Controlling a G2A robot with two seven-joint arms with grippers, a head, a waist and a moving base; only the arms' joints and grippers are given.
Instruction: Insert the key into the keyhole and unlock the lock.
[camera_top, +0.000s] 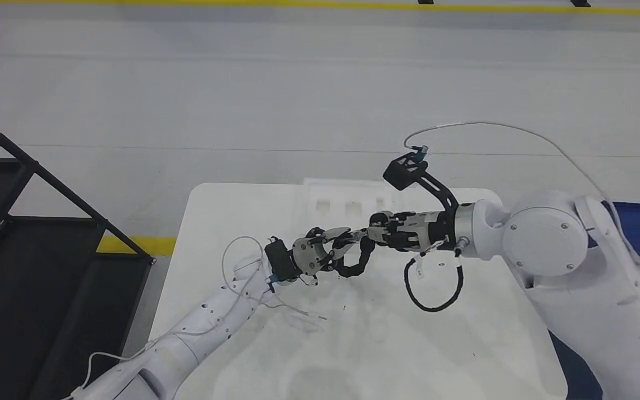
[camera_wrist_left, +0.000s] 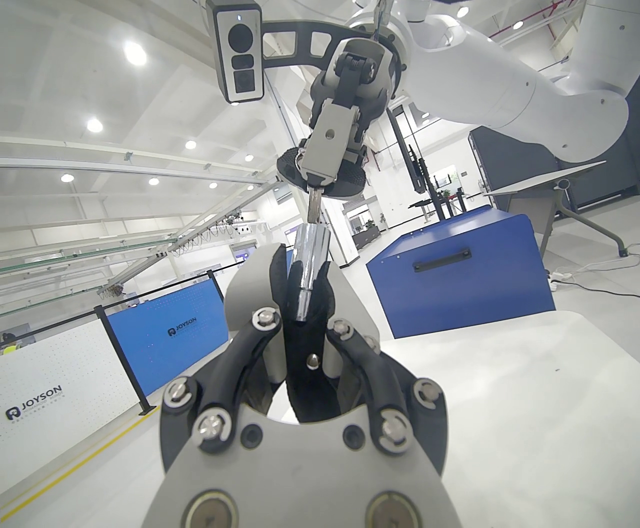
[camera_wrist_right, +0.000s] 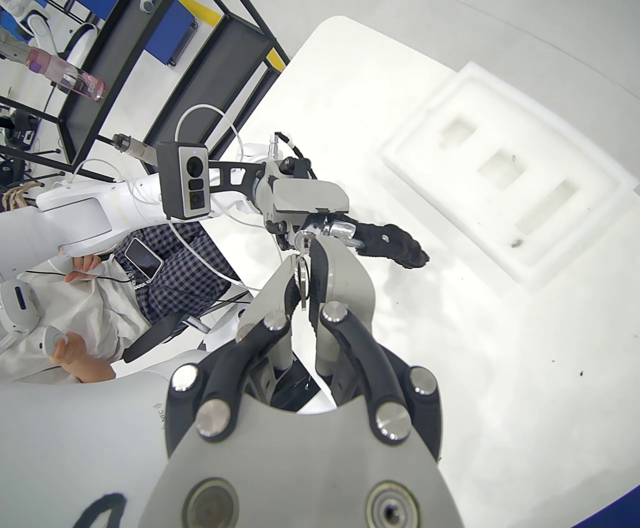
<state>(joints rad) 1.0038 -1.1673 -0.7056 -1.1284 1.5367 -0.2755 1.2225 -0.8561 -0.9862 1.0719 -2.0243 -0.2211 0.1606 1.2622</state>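
The lock is a chrome cylinder (camera_wrist_left: 308, 270) on a thick black cable (camera_wrist_right: 395, 245). My left gripper (camera_wrist_left: 300, 262) is shut on the cylinder, holding it above the white table (camera_top: 400, 340). My right gripper (camera_wrist_right: 305, 265) is shut on the key (camera_wrist_right: 301, 280) and faces the left one. The key blade (camera_wrist_left: 314, 207) meets the end of the cylinder in line with it; how deep it sits I cannot tell. In the top view the left gripper (camera_top: 305, 253) (camera_top: 345, 240) and the right gripper meet over the table's middle, and the black cable (camera_top: 357, 262) curves below them.
A white foam tray (camera_wrist_right: 590, 172) with several rectangular pockets lies at the table's far side (camera_top: 345, 190). A black metal rack (camera_top: 50, 260) stands off the table's left edge. A thin black loop (camera_top: 435, 290) hangs under the right forearm.
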